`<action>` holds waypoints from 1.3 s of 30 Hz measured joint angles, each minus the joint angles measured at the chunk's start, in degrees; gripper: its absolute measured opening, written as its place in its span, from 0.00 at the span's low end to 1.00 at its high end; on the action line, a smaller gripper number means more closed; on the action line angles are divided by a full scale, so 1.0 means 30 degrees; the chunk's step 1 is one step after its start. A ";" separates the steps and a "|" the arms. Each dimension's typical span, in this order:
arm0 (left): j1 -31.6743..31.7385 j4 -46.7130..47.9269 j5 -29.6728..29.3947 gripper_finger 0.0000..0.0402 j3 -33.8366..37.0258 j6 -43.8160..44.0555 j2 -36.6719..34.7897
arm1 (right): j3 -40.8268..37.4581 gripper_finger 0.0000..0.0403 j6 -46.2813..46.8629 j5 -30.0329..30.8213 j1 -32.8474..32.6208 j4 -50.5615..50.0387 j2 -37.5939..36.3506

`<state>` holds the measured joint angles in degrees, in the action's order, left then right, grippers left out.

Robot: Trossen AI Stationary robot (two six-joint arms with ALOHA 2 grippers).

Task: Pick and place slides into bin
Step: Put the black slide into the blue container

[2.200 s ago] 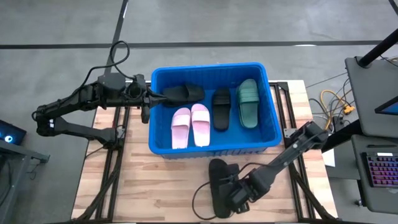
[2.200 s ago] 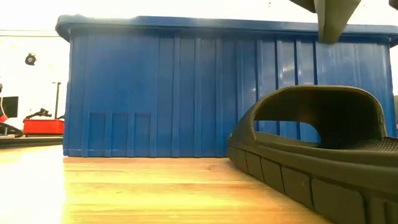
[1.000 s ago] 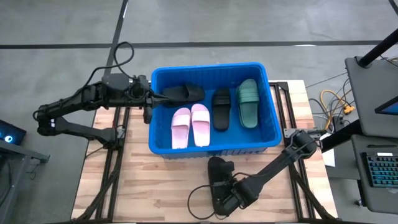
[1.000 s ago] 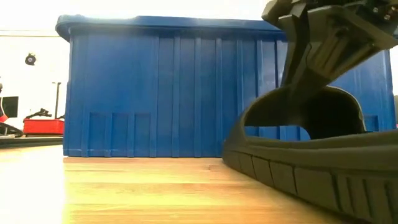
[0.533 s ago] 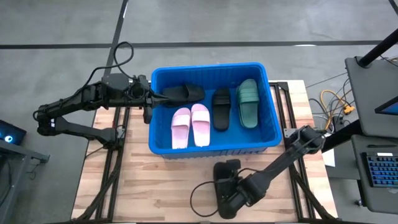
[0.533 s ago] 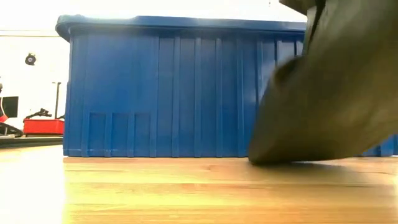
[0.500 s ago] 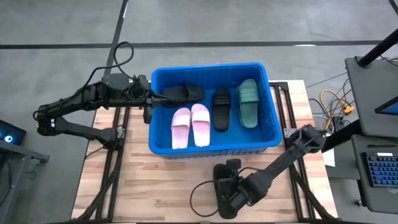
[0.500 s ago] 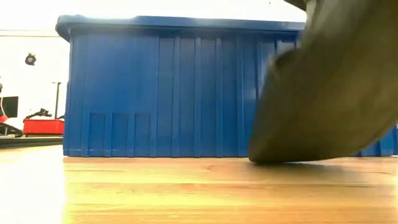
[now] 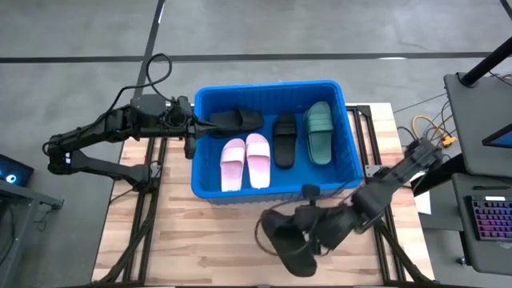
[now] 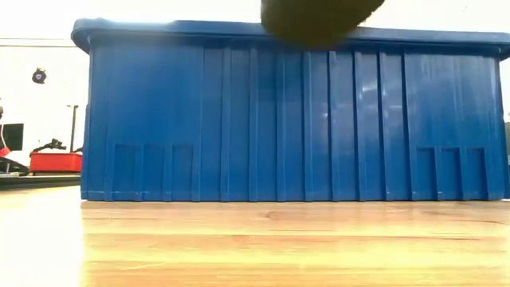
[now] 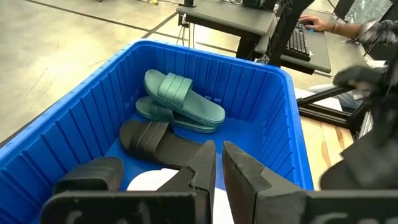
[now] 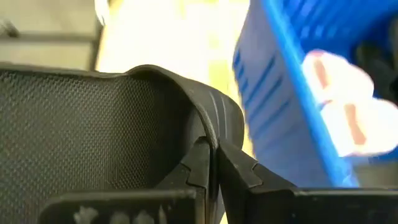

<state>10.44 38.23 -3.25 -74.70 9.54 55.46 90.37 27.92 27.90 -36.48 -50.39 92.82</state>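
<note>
**Black slide lifted clear of the table**

The right end effector [image 12: 211,163] pinches the strap of a black slide [image 9: 290,238], held above the table [image 9: 200,248] at the bin's [image 9: 204,194] 6 o'clock side. The left end effector [image 11: 217,163], pressed together and empty, hovers over the bin's 9 o'clock end, above another black slide [image 9: 236,120].

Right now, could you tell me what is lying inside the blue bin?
Inside the bin: a pale pink pair, two black slides, and stacked green slides. The floor beneath them is only partly covered.
</note>
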 joint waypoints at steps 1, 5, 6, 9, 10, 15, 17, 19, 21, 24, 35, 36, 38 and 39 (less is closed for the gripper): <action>0.0000 -0.0042 0.0000 0.03 0.0000 0.0007 0.0000 | 0.0000 0.03 -0.0344 0.0016 0.0067 0.0508 -0.0438; 0.0000 -0.0056 0.0000 0.03 0.0000 0.0015 0.0000 | 0.0015 0.03 -0.1935 0.1135 0.0451 0.1898 -0.1660; 0.0000 -0.0063 0.0000 0.03 0.0000 0.0059 0.0000 | 0.0015 0.03 -0.2347 0.1811 0.0544 0.2012 -0.1911; 0.0000 -0.0154 -0.0002 0.03 0.0000 0.0094 0.0005 | 0.0015 0.03 -0.3673 0.3754 0.0964 0.2181 -0.2568; 0.0007 -0.0408 0.0000 0.03 0.0000 -0.0152 0.0044 | 0.0015 0.03 -0.4036 0.4406 0.1162 0.2314 -0.2767; 0.0022 -0.1955 0.0003 0.03 -0.0109 -0.0947 0.0306 | 0.0015 0.03 -0.6909 0.5567 0.2794 0.2635 -0.3725; 0.0017 -0.2271 0.0010 0.03 -0.0102 -0.0933 0.0313 | 0.0015 0.03 -0.7862 0.5725 0.3719 0.2503 -0.3943; 0.0015 -0.2101 0.0007 0.03 -0.0102 -0.0906 0.0322 | 0.0015 0.03 -0.8804 0.5733 0.4830 0.2493 -0.4044; 0.0015 -0.1989 0.0015 0.03 -0.0093 -0.0807 0.0387 | 0.0015 0.03 -0.9921 0.5733 0.6026 0.2490 -0.4073; 0.0015 -0.1927 0.0042 0.03 -0.0087 -0.0794 0.0388 | 0.0015 0.03 -1.1072 0.5596 0.7978 0.2201 -0.3977; 0.0015 -0.1884 0.0386 0.03 -0.0087 -0.0801 -0.0022 | -0.2596 0.03 -1.4078 0.4364 1.3348 0.1480 -0.3386; 0.0015 -0.1879 0.0386 0.03 -0.0087 -0.0801 -0.0022 | -0.3039 0.03 -1.4349 0.4235 1.3604 0.1877 -0.3314; 0.0015 -0.1871 0.0386 0.03 -0.0087 -0.0881 -0.0022 | -0.3980 0.03 -1.5153 0.4200 1.4018 0.2862 -0.3164; 0.0015 -0.1870 0.0386 0.03 -0.0087 -0.0944 -0.0026 | -0.4433 0.03 -1.5682 0.4192 1.4204 0.3325 -0.3106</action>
<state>10.48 32.62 -2.09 -74.96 6.71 55.38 77.07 -19.12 40.48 6.13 -40.42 83.50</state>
